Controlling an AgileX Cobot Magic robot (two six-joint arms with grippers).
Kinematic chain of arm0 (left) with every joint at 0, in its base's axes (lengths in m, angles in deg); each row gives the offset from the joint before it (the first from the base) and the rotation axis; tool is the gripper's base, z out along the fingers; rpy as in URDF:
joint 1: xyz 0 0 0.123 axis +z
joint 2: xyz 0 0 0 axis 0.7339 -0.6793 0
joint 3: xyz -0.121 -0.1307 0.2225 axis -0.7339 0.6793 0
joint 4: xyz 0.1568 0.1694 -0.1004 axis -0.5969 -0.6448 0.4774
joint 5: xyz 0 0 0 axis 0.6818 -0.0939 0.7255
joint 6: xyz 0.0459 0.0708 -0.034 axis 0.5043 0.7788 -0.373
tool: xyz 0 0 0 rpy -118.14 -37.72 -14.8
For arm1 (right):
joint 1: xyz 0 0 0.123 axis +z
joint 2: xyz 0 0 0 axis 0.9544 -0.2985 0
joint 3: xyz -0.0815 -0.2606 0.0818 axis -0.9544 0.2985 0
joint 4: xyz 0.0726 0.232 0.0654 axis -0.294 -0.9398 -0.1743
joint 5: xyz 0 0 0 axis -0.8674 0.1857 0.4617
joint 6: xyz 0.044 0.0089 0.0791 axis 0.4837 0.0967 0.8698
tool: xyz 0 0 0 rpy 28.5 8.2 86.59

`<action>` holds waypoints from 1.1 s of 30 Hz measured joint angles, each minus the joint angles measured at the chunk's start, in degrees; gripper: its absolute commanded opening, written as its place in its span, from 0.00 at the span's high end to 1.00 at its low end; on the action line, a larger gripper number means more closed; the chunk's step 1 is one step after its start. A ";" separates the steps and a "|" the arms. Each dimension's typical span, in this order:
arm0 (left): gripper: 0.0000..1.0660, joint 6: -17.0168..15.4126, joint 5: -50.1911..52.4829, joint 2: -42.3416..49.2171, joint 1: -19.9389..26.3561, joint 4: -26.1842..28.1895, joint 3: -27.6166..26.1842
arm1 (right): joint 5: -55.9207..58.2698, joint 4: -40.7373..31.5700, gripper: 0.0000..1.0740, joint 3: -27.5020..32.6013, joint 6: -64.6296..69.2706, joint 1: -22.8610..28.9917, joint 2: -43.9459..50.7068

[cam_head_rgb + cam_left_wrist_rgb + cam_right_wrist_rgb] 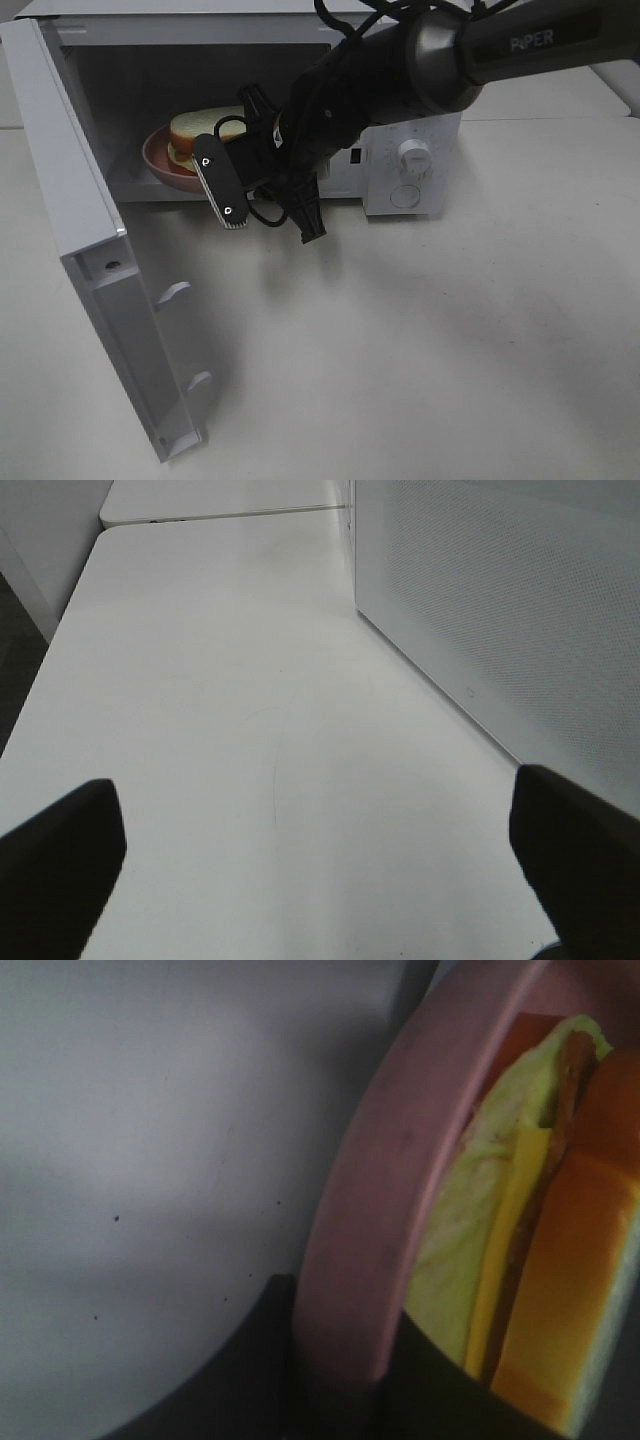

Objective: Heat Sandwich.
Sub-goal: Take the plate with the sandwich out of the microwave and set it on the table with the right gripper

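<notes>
The sandwich [203, 127] lies on a round pink plate [158, 158] inside the open microwave [200, 70]. In the right wrist view the sandwich [560, 1290] shows its orange crust and pale green layer. My right gripper [335, 1370] is shut on the pink plate's rim [370, 1210], one dark finger on each side of it. From above, the right arm [400, 70] reaches into the oven cavity and hides its own fingertips. My left gripper [320, 880] stands open and empty over bare table, beside the microwave's outer wall [500, 610].
The microwave door [90, 250] hangs wide open toward the front left. Two dials [412, 155] sit on the panel at the oven's right. White tabletop [420, 340] spreads in front.
</notes>
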 measured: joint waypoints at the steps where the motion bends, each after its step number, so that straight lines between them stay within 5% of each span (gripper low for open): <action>1: 0.03 0.00 0.00 0.00 0.00 0.00 0.00 | -0.86 0.17 1.00 0.92 0.00 0.00 0.63; 33: 0.03 0.00 0.00 0.00 0.00 0.00 0.00 | -20.74 4.47 1.00 29.97 -0.06 0.06 18.39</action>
